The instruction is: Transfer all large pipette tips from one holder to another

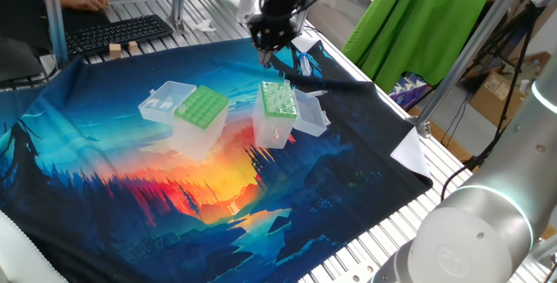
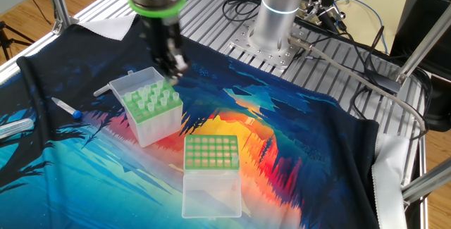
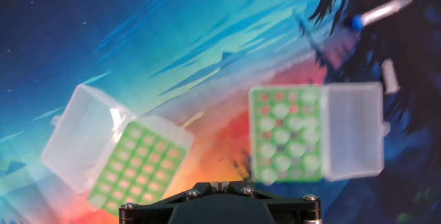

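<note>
Currently: black two-finger gripper [image 2: 175,67] pointed straight down, hanging over the cloth-covered table [image 1: 361,248], just beside the far corner of the clear plastic box with light-green wide-holed top plate [image 2: 151,113]. Fingers [image 2: 177,61] closed together. Whether anything is pinched between them: cannot tell, too small and blurred. No visible contact with the box.

Large pipette tips [image 2: 150,96], translucent whitish plastic cones: seated upright in the first box, wide ends standing proud of the plate, several rows filled. Hinged clear lid [image 2: 127,82] swung open, on the side facing away from the second box.

Second box: same-sized clear plastic box with similar light-green wide-holed top plate. Near the first, apart from it, not touching, set at an angle to it. Own clear lid [image 2: 211,195] folded open and lying flat on the side away from the first box. Contents of the holes: cannot tell.

Both boxes resting on printed cloth of blue forest and orange sunset [image 2: 303,137] spread over the table. Small clear tube with blue cap [image 2: 67,108] lying on the cloth beyond the first box, well apart from the gripper.

Hand view blurred: black gripper body at bottom edge, both boxes ahead, one to each side.
</note>
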### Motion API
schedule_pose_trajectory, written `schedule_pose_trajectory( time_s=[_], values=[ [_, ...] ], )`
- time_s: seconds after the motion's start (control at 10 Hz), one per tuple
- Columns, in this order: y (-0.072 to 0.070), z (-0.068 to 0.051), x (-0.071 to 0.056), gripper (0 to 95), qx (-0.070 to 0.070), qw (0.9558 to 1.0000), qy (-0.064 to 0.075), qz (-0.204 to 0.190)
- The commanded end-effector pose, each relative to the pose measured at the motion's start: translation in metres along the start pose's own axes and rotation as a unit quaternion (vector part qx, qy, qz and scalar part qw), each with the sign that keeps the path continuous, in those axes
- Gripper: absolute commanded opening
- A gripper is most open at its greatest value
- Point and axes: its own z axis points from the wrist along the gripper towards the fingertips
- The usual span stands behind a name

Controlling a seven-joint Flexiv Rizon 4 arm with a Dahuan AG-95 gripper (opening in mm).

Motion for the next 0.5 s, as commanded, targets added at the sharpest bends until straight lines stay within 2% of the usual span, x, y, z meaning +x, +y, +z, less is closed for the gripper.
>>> schedule_pose_trajectory(
  time_s=[0.1, 0.5],
  values=[
    [0.015, 0.005, 0.012, 0.0, 0.0, 0.9999, 0.001, 0.014],
    [0.031, 0.014, 0.022, 0.0, 0.002, 0.9995, -0.002, 0.03]
  ],
)
